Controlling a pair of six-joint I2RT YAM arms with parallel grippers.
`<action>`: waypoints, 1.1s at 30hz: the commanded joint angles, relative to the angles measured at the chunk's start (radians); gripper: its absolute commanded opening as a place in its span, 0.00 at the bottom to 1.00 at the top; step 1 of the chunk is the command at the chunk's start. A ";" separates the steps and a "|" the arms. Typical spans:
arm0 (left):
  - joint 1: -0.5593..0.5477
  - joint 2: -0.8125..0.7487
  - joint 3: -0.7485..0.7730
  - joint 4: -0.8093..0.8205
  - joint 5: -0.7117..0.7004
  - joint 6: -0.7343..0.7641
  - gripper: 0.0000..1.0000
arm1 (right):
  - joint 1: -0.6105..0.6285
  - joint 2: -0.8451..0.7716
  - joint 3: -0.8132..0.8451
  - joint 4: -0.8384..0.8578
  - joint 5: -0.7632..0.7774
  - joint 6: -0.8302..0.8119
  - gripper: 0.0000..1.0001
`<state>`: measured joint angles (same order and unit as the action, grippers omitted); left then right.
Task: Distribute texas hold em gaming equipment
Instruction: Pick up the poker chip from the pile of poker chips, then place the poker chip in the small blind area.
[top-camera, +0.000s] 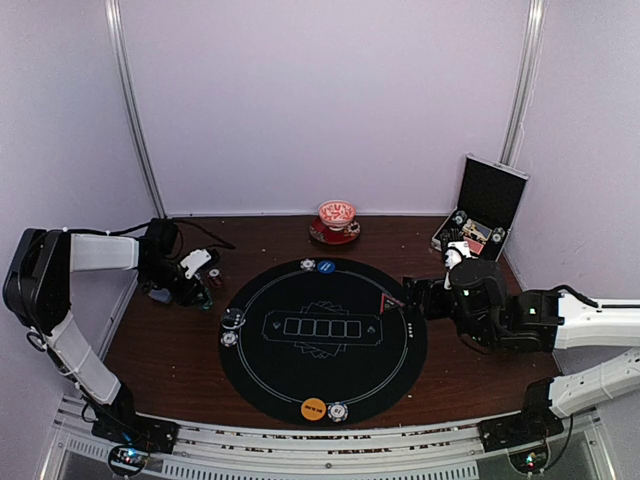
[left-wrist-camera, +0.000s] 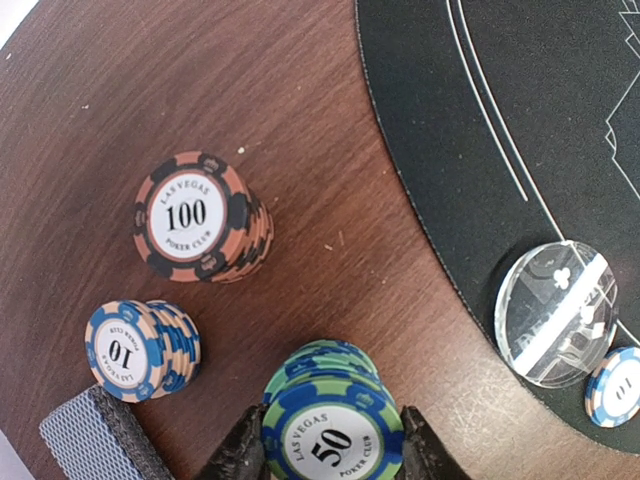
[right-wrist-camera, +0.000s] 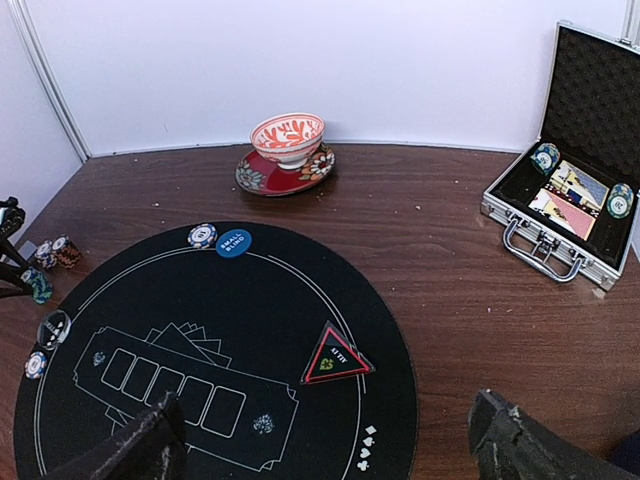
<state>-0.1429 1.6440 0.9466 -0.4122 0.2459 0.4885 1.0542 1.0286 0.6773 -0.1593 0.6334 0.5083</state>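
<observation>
My left gripper is shut on the top green-and-blue "50" chip of a stack standing on the wooden table left of the black mat. An orange "100" stack, a blue "10" stack and the grey-blue card deck stand close by. A clear disc and a "10" chip lie on the mat's left edge. My right gripper hangs open over the mat's right side, above a red-edged triangular marker.
A blue disc with a chip lies at the mat's far edge; an orange disc with a chip lies at its near edge. A red-patterned bowl on a plate stands at the back. The open case sits back right.
</observation>
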 joint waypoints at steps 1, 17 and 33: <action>0.008 -0.031 0.018 0.028 -0.012 -0.009 0.38 | 0.004 -0.005 -0.017 0.012 0.011 -0.008 1.00; 0.008 -0.105 0.073 -0.039 0.018 -0.009 0.38 | 0.003 -0.006 -0.023 0.016 0.029 -0.010 1.00; -0.247 0.193 0.535 -0.178 -0.029 -0.048 0.37 | 0.001 0.012 -0.047 0.052 0.144 -0.028 1.00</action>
<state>-0.3275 1.7351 1.3727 -0.5587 0.2413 0.4648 1.0542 1.0290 0.6437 -0.1295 0.7170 0.4961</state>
